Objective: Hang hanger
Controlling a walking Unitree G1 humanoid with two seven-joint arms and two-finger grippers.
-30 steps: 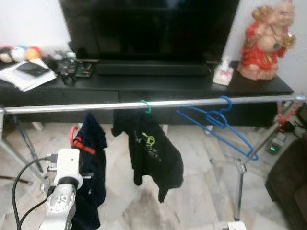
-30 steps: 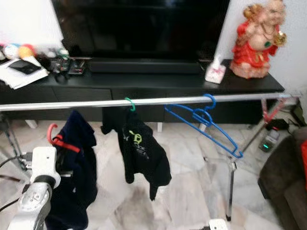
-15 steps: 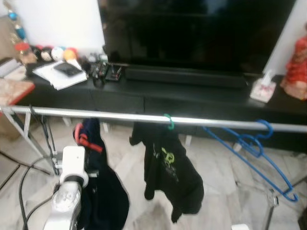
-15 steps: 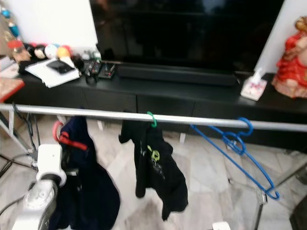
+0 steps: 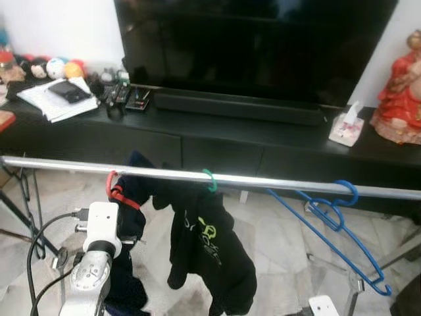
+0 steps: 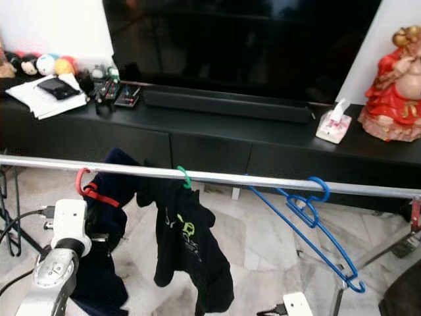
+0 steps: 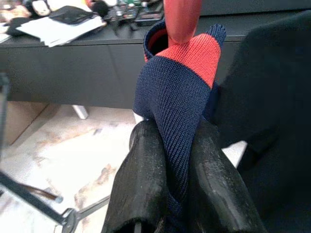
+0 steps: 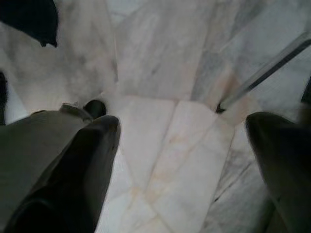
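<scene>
While the left gripper point(image 7: 167, 194) was clamped on the navy garment point(image 7: 180, 102), its red hanger point(image 5: 117, 191) was hooked against the rail point(image 5: 263, 179); seating should be checked before release.

One metal rail point(image 5: 276, 180), centre frame. Three hangers: one red hanger point(image 5: 116, 194), one green hanger point(image 5: 210, 180), one blue hanger point(image 5: 332, 217). Two dark garments: navy garment point(image 7: 182, 97), black shirt point(image 5: 207, 253). One television point(image 5: 256, 46), one red figurine point(image 5: 401, 99).

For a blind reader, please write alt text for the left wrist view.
The left gripper is shut on a navy garment with a red band, carried on a red hanger. Behind are a black TV cabinet and a pale marble floor.
</scene>
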